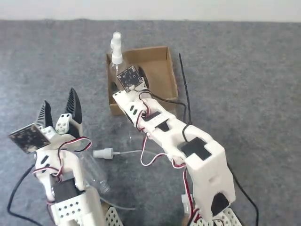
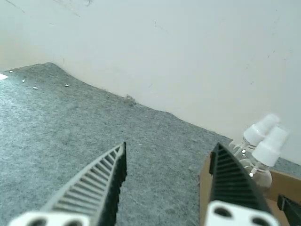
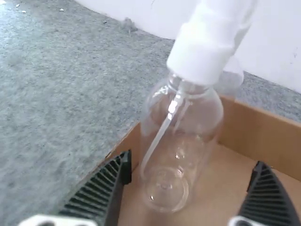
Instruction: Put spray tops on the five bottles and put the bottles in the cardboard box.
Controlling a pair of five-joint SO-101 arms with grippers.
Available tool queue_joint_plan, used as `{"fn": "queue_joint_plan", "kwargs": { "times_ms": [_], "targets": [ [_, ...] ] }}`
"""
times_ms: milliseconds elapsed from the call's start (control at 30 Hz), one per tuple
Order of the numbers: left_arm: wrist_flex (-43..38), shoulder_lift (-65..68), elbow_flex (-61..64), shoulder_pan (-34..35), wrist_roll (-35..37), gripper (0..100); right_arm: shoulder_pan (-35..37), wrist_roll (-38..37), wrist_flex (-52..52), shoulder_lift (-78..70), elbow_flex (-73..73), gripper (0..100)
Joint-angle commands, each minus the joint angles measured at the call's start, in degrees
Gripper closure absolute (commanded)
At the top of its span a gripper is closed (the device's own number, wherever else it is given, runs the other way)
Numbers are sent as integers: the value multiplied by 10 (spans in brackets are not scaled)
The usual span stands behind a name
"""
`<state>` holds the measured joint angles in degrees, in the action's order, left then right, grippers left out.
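The cardboard box (image 1: 160, 61) lies on the grey carpet at the far middle. A clear bottle (image 3: 181, 136) with a white spray top (image 1: 116, 44) stands upright in its far left corner. A second white spray top (image 2: 260, 128) shows close beside the first (image 2: 272, 144). My right gripper (image 3: 181, 202) is open inside the box, one finger on each side of the bottle and apart from it. My left gripper (image 1: 59, 96) is open and holds nothing, raised over the carpet at the near left. A loose spray top (image 1: 103, 153) with its tube lies on the carpet between the arms. A capless clear bottle (image 1: 94, 173) lies by the left arm's base.
A black cable (image 1: 185, 89) runs along the carpet right of the box. The white wall (image 2: 188, 56) stands beyond the carpet's far edge. Open carpet (image 1: 42, 61) spreads left of the box.
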<state>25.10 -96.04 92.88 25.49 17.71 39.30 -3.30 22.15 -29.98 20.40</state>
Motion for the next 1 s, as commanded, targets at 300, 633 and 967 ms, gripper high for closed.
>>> {"fn": "queue_joint_plan", "kwargs": {
  "times_ms": [300, 633, 967],
  "targets": [
    [-19, -6, -6, 2, -4, 732, 2, -8, -7, 84, 32, 661],
    [-19, -6, -5, 2, -4, 732, 0, -5, -130, 196, 87, 662],
    [-19, -6, -4, 2, -4, 732, 0, -4, -186, 293, 149, 663]
  ]
}}
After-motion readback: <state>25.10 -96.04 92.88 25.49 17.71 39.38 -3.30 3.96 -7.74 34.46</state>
